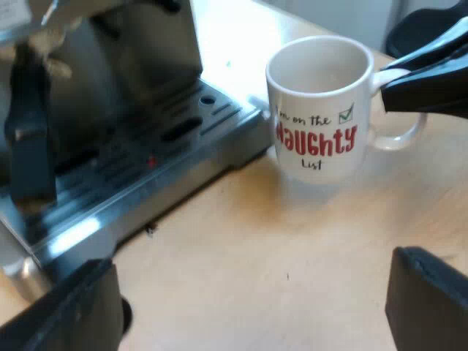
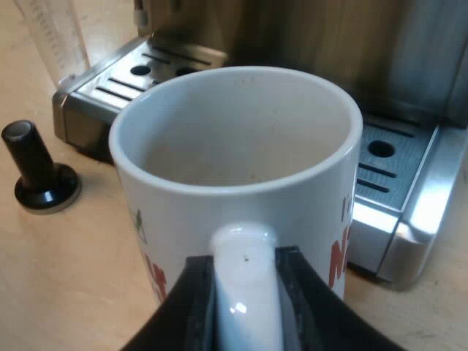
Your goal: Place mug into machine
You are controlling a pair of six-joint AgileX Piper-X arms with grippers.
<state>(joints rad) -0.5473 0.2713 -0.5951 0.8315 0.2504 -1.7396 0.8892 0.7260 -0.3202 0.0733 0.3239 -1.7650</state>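
A white mug (image 1: 322, 110) with red "Naughty List" lettering stands on the wooden table beside the espresso machine's metal drip tray (image 1: 157, 157). My right gripper (image 1: 389, 80) is at the mug's handle. In the right wrist view the mug (image 2: 241, 139) is close up, its handle pinched between the black fingers (image 2: 196, 296) of my right gripper (image 2: 245, 289), which is shut on it. The drip tray (image 2: 398, 172) lies just beyond the mug. My left gripper (image 1: 252, 311) hovers over the bare table short of the mug, open, with nothing between its fingers.
A tamper with a black knob (image 2: 40, 172) stands on the table near the drip tray's corner. A measuring glass (image 2: 55, 36) stands behind it. A dark handle (image 1: 29, 139) hangs at the machine's front above the tray.
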